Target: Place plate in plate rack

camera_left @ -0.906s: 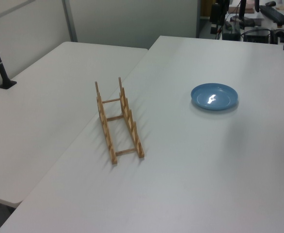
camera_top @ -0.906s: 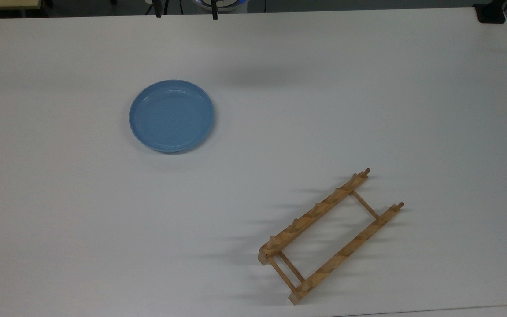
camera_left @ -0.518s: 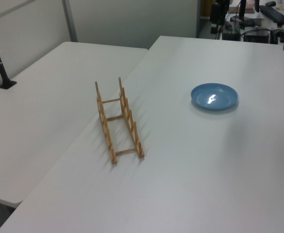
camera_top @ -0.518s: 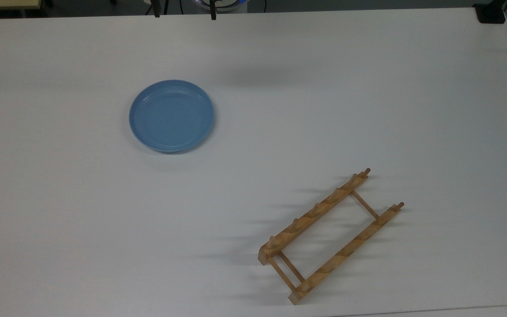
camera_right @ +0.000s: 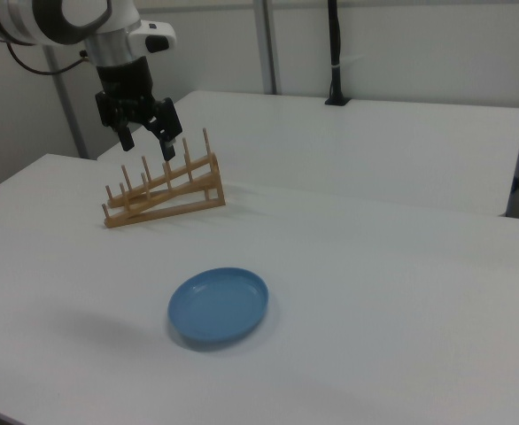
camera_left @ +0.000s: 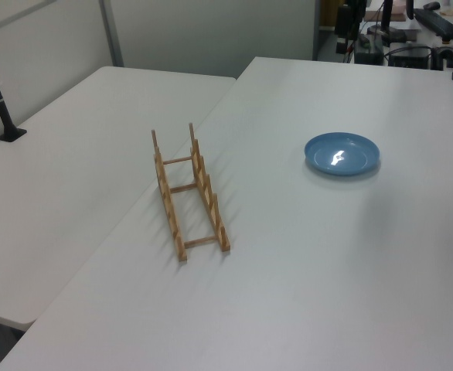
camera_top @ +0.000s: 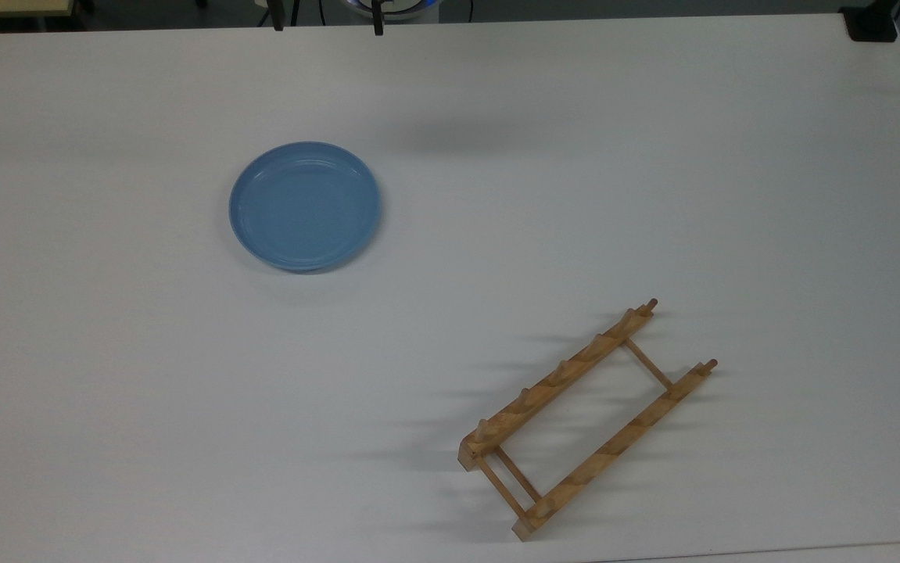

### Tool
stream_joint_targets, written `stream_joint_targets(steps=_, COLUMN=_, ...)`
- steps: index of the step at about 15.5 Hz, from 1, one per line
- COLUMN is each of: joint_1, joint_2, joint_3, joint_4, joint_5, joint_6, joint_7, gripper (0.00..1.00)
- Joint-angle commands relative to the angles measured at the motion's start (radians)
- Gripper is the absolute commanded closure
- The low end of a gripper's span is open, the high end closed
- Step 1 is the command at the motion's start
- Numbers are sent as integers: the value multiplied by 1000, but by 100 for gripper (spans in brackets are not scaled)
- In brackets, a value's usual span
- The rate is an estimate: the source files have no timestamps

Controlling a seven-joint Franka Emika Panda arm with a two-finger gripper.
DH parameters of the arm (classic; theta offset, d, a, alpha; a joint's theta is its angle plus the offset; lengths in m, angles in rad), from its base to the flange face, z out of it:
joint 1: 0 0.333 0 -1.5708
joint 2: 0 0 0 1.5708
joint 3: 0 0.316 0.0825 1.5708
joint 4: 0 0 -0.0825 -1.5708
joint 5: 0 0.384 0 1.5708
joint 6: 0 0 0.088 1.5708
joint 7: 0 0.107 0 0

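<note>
- Where the right view looks across the white bench [camera_right: 375, 292], the plate [camera_right: 219, 305] lies nearest, flat and right side up, with nothing on it.
- Beyond it stands the plate rack [camera_right: 162, 190], pegs upright, well apart from the plate and holding nothing.
- Nearer than the rack, raised above the bench, hangs the end effector [camera_right: 144, 140], its two dark fingers [camera_right: 166, 142] spread apart and holding nothing; its fingertips appear level with the rack's peg tops.
- From the top view, the plate [camera_top: 304, 206] sits toward the top view's upper left, the plate rack [camera_top: 586, 418] toward its lower right, lying diagonally.
- From the left view, the plate rack [camera_left: 189, 194] is nearer, the plate [camera_left: 342, 154] beyond on the left view's right.
</note>
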Motion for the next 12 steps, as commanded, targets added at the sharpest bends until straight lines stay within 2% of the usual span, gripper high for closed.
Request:
stream_joint_targets(steps=1, joint_1=15, joint_2=-23, joint_3=-6, joint_4=-27, joint_5=8, joint_6=-80, joint_7=-103, gripper=0)
stream_joint_targets(steps=5, joint_1=-3, joint_2=-25, joint_3=-9, joint_4=-27, joint_5=-4, joint_6=-105, joint_7=-291, gripper=0)
stream_joint_targets(steps=7, joint_1=-37, joint_2=-23, joint_3=-9, joint_4=-44, joint_5=-20, joint_6=-103, joint_7=-298, gripper=0)
stream_joint_targets(steps=9, joint_1=-69, joint_2=-22, joint_3=-9, joint_4=-106, joint_5=-50, joint_6=-79, joint_7=-295, gripper=0)
stream_joint_targets(steps=12, joint_1=-109, joint_2=-11, joint_3=-30, joint_4=-200, joint_5=-74, joint_6=44, joint_7=-292, gripper=0)
